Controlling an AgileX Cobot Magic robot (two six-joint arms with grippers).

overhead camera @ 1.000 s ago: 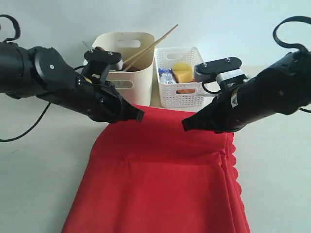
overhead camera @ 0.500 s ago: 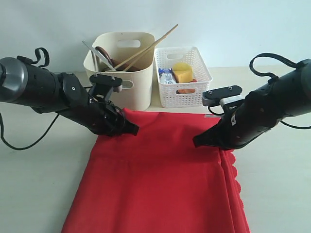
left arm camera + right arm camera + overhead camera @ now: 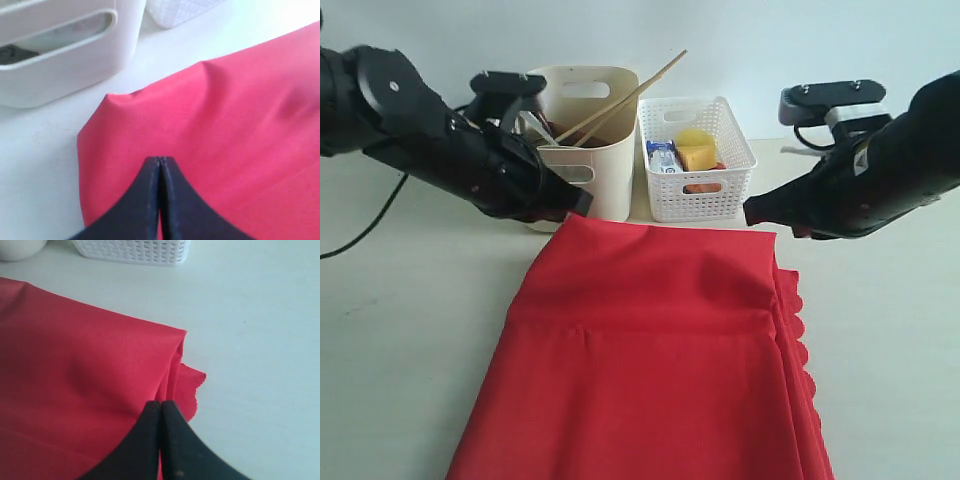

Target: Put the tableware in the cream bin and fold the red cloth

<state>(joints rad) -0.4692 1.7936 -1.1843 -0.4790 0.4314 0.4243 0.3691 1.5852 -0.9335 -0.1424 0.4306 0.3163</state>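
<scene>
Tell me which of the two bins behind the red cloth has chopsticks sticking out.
The tall cream bin, smooth-walled with oval handle holes; the chopsticks lean out over its rim. The lower white lattice basket beside it has none.

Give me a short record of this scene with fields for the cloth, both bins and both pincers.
cloth: large bright red fabric sheet, layered, flat on table
cream bin: tall cream plastic tub, two wooden chopsticks sticking out
basket: low white lattice plastic basket, beside the tub
left pincer: shut, near cloth's far left corner
right pincer: shut, near cloth's far right corner
</scene>
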